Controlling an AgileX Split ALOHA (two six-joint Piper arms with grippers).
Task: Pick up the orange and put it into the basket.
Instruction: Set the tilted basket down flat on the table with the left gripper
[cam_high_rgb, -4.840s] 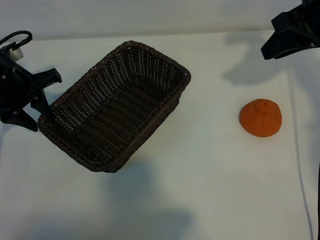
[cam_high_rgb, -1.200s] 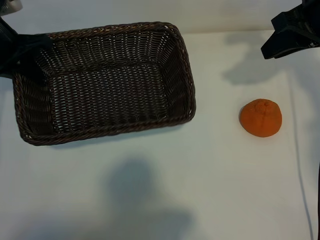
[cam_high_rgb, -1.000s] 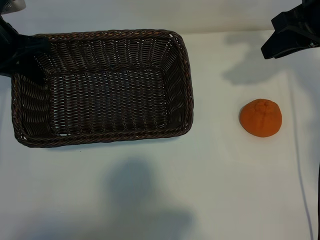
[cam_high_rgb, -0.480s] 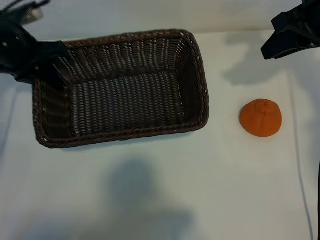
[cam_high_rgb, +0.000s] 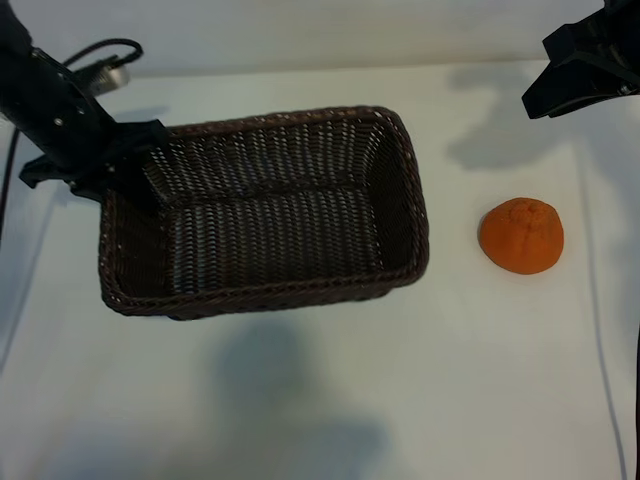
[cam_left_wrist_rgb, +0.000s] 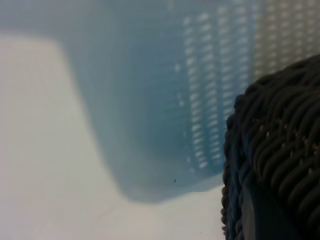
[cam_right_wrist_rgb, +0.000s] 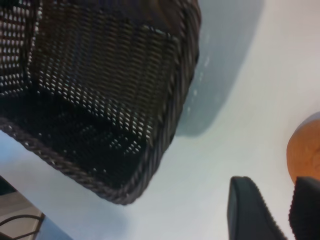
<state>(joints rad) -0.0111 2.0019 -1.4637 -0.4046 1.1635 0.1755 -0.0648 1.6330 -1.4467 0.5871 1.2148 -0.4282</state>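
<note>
The dark brown woven basket (cam_high_rgb: 262, 294) hangs tilted a little over the white table at centre left. My left gripper (cam_high_rgb: 118, 168) is shut on the braided rim of its left end; that rim (cam_left_wrist_rgb: 280, 150) fills one side of the left wrist view. The orange (cam_high_rgb: 521, 235) sits on the table to the right of the basket, well apart from it. My right gripper (cam_high_rgb: 562, 85) hovers at the far right corner, above and behind the orange, open with nothing between its fingers. The right wrist view shows the basket (cam_right_wrist_rgb: 167, 125), an edge of the orange (cam_right_wrist_rgb: 303, 156) and the gripper (cam_right_wrist_rgb: 279, 212).
The white table (cam_high_rgb: 400, 380) stretches bare in front of the basket and the orange. A thin cable (cam_high_rgb: 598, 330) runs along the table's right side. A dark shadow lies on the cloth in front of the basket.
The basket has moved right and toward the table's front with my left gripper holding its end. The orange and the right arm have stayed still.
</note>
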